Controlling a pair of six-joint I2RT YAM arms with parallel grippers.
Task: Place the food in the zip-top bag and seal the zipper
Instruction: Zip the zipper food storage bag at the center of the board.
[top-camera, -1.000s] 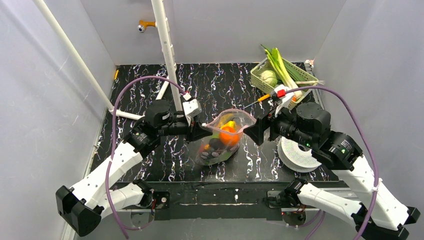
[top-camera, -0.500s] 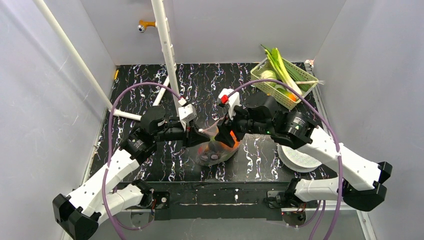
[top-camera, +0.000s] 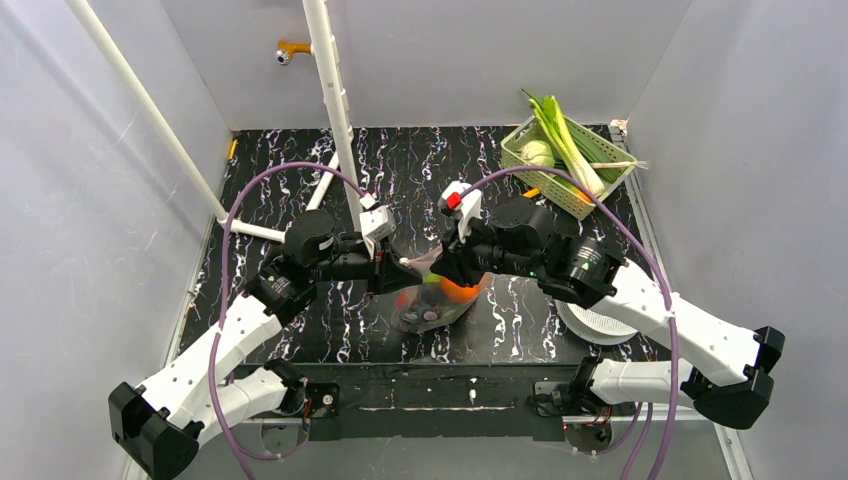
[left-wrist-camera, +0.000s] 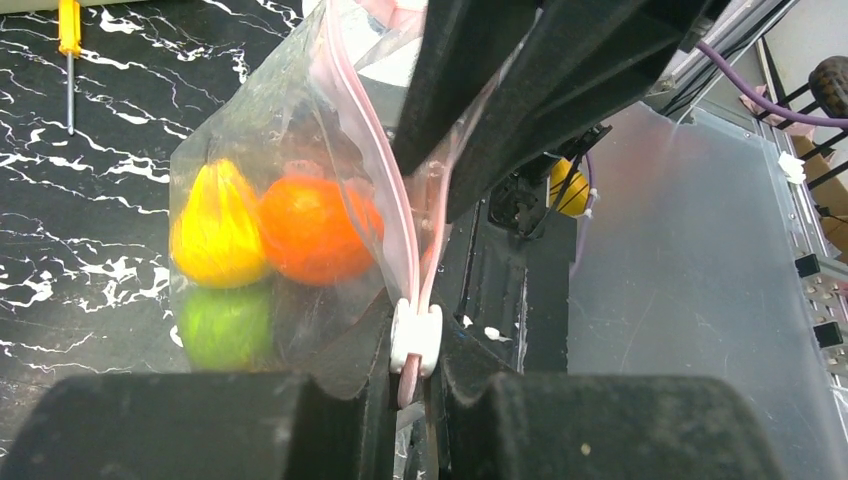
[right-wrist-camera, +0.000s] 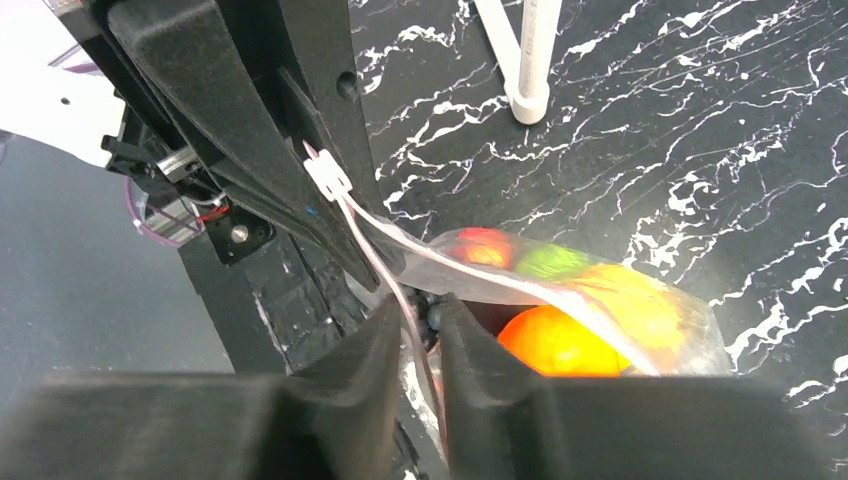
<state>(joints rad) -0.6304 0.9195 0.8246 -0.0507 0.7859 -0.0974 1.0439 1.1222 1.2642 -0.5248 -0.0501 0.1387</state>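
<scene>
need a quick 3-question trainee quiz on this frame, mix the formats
1. True or false: the round orange toy fruit lies inside the clear pink-dotted zip-top bag.
2. Fill in: the long green-and-white leek lies in the pale green slotted ___.
3. Pick one: the left gripper is shut on A) the leek, B) the bag's pink zipper strip, C) the fruit.
Key: 1 true; 2 basket; 3 B.
</scene>
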